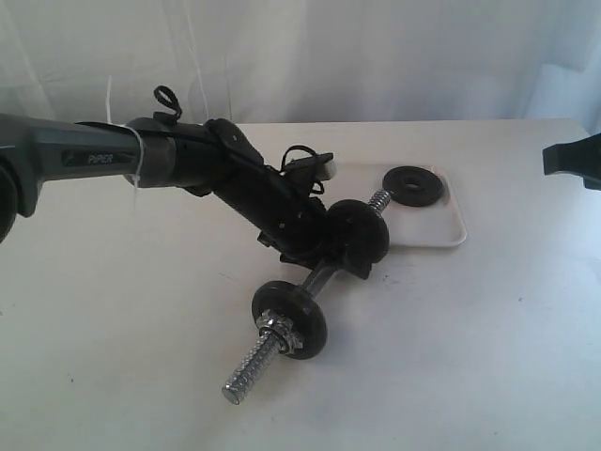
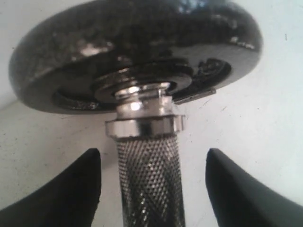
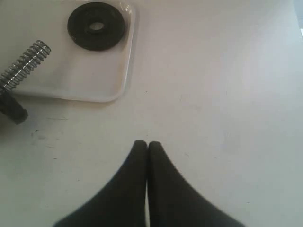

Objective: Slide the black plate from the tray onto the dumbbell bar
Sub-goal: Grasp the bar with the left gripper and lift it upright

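The dumbbell bar [image 1: 319, 279] lies slanted on the table, with one black disc and a silver star nut [image 1: 275, 328] near its front threaded end and another black disc [image 1: 358, 235] near the tray. My left gripper [image 1: 317, 252] is open and straddles the knurled bar [image 2: 149, 179]; there is a gap on each side, and the fingers [image 2: 71, 194] do not touch it. The black plate [image 1: 413, 184] lies flat in the white tray [image 1: 446, 228], just beyond the bar's far threaded end [image 3: 24, 66]. My right gripper [image 3: 147, 144] is shut and empty, over bare table.
The bar's far threaded tip reaches over the near rim of the tray [image 3: 118, 75]. The left arm stretches in from the left edge across the table. Only a dark part of the right arm [image 1: 575, 160] shows at the right edge.
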Robot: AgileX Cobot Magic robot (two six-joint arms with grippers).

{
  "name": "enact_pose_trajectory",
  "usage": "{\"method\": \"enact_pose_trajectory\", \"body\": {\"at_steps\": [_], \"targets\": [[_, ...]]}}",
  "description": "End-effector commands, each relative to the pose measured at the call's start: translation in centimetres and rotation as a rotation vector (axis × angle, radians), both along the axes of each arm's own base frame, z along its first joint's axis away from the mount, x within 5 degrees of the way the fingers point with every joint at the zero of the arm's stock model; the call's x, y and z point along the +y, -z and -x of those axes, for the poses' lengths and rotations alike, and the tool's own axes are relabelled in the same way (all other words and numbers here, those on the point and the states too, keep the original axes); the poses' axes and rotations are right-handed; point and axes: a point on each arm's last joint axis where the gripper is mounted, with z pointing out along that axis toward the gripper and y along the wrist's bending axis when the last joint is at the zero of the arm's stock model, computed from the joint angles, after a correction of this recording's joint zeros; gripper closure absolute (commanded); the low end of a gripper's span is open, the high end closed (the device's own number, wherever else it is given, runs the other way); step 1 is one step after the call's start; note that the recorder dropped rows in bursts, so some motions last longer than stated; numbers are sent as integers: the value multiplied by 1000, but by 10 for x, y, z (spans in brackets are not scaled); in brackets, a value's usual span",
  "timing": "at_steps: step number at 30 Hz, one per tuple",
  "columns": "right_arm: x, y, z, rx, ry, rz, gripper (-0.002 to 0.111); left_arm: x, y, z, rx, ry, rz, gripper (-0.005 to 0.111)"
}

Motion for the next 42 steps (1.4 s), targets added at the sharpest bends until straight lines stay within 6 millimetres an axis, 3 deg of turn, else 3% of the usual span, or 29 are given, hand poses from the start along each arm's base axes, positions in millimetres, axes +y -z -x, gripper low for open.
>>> {"method": "enact_pose_trajectory", "body": {"at_steps": [1, 15, 18, 25, 32, 42], "targets": [[0, -3, -2, -21, -2, 3, 108, -2, -2, 0, 0, -17, -6, 41], [0, -3, -1, -18, -3, 3, 108, -13, 14, 2, -18, -50, -17, 44], [0, -3, -2, -22, -2, 3, 108, -13, 13, 3, -13, -46, -15, 59], [0, -3, -2, -22, -2, 3, 108, -9, 18, 9, -25, 68, -88, 107], [0, -3, -2, -21, -2, 3, 108, -6, 16, 10, -98, 175, -117, 107], [0, -3, -3, -25, -1, -1, 108, -3, -16, 16, -254, 352, -100, 107]]}}
